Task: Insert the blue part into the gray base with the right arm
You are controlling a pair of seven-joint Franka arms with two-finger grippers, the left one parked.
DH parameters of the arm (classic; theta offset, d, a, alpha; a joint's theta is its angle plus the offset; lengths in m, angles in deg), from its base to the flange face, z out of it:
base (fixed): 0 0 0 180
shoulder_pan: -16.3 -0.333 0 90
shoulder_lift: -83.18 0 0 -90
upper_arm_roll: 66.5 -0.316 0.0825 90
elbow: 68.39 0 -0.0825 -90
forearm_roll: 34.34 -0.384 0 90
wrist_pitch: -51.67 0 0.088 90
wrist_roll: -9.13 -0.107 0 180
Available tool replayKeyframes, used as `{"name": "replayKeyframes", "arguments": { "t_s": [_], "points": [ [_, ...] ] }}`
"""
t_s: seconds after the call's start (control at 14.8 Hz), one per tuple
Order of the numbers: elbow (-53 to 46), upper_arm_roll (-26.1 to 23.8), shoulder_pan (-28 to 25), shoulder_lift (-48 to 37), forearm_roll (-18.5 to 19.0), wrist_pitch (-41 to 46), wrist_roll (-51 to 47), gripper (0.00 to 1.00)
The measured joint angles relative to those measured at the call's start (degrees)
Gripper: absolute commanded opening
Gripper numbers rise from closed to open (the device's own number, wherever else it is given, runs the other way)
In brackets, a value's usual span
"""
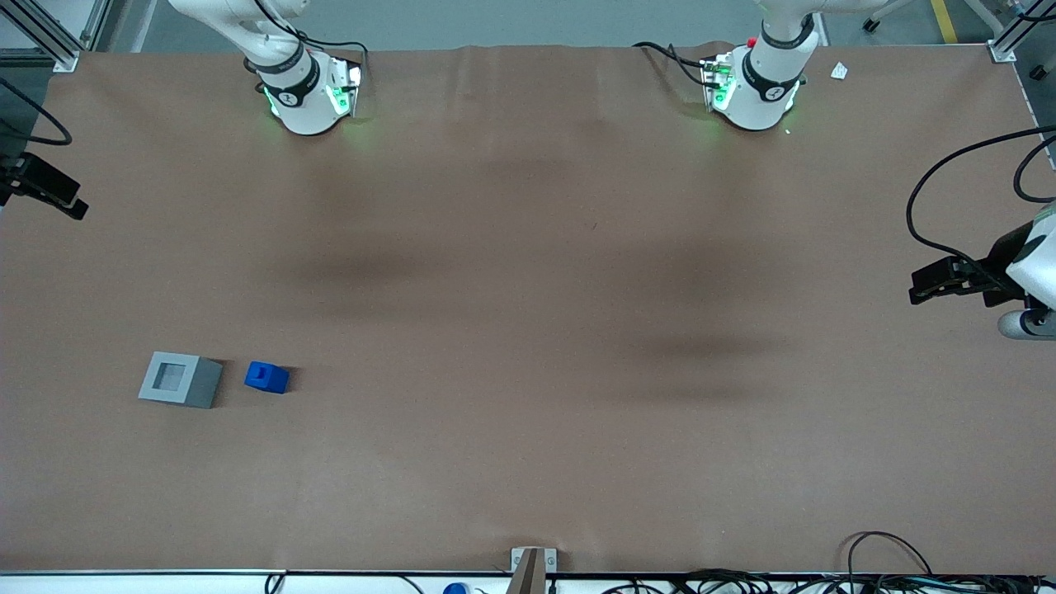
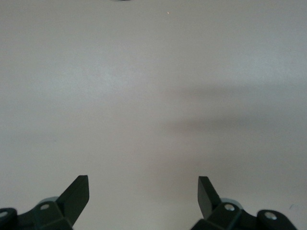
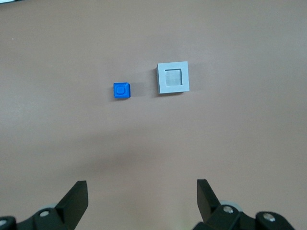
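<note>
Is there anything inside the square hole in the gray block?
No. The gray base has nothing in its recess; only its flat gray floor shows. The blue part sits apart beside it on the table. The gripper hangs open high above both, holding nothing.

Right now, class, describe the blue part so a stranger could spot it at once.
On the brown table, toward the working arm's end, two blocks sit side by side, apart. The blue part is the smaller, bright blue one beside the gray base. The open gripper hangs high above both.
</note>
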Motion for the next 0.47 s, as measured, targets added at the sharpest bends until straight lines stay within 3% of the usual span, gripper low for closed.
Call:
{"name": "replayKeyframes", "arguments": {
  "t_s": [0.47],
  "points": [
    [-0.3,-0.1,0.0,0.0,0.0,0.0,0.0,1.0]
  ]
}}
